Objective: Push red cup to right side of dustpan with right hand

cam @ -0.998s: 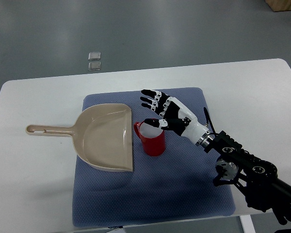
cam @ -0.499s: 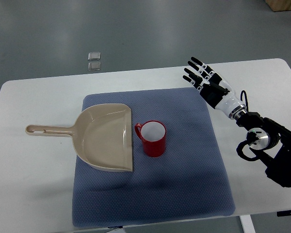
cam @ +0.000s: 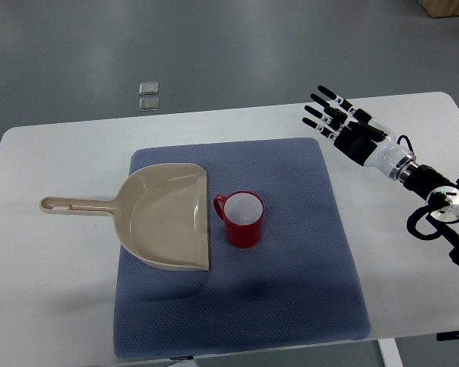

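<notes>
A red cup point(cam: 242, 219) with a white inside stands upright on the blue mat point(cam: 291, 267), its handle pointing left. It sits just right of the beige dustpan point(cam: 164, 216), whose handle reaches left onto the white table. My right hand point(cam: 338, 122) hovers over the table past the mat's far right corner, fingers spread and holding nothing, well apart from the cup. Its arm enters from the right edge.
The white table point(cam: 61, 290) ends close on all sides, with grey floor beyond. Two small pale squares point(cam: 148, 95) lie on the floor behind the table.
My right hand has drawn back from the cup, moving right and away to the mat's far right corner. The cup and dustpan have stayed put.
</notes>
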`<act>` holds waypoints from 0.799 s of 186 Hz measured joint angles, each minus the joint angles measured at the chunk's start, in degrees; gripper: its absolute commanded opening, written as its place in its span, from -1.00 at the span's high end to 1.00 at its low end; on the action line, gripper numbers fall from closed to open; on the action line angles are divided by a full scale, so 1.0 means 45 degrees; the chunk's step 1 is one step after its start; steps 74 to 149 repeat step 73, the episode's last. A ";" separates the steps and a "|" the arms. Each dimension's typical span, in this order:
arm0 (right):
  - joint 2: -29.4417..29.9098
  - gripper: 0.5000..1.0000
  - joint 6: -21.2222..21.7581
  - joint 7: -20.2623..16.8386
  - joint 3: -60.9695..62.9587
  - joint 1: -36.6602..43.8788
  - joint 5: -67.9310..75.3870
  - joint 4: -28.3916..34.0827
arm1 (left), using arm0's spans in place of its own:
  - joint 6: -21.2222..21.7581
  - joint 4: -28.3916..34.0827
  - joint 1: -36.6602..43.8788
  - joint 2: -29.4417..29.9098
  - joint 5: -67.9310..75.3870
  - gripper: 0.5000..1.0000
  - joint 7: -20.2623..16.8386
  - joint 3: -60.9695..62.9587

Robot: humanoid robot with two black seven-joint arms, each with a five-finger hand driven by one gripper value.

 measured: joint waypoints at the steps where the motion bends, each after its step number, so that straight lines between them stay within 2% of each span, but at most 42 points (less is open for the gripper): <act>1: 0.0002 -0.73 0.0007 0.0017 0.0000 -0.0003 -0.0004 -0.0002 | 0.0000 0.0000 0.0000 0.0000 0.0000 -1.00 0.0000 0.0000; 31: 0.0138 -0.73 0.0028 0.0362 0.0000 -0.0073 -0.0345 -0.0100 | 0.0000 0.0000 -0.0008 0.0000 0.0000 -1.00 0.0000 0.0000; 73: 0.0354 -0.73 -0.0779 0.0394 -0.0031 -0.0039 -0.0734 -0.0300 | -0.0004 0.0000 -0.0011 0.0000 0.0000 -1.00 -0.0006 0.0000; 149: 0.0354 -0.73 -0.0779 0.0394 -0.0031 -0.0039 -0.0734 -0.0300 | -0.0004 0.0000 -0.0011 0.0000 0.0000 -1.00 -0.0006 0.0000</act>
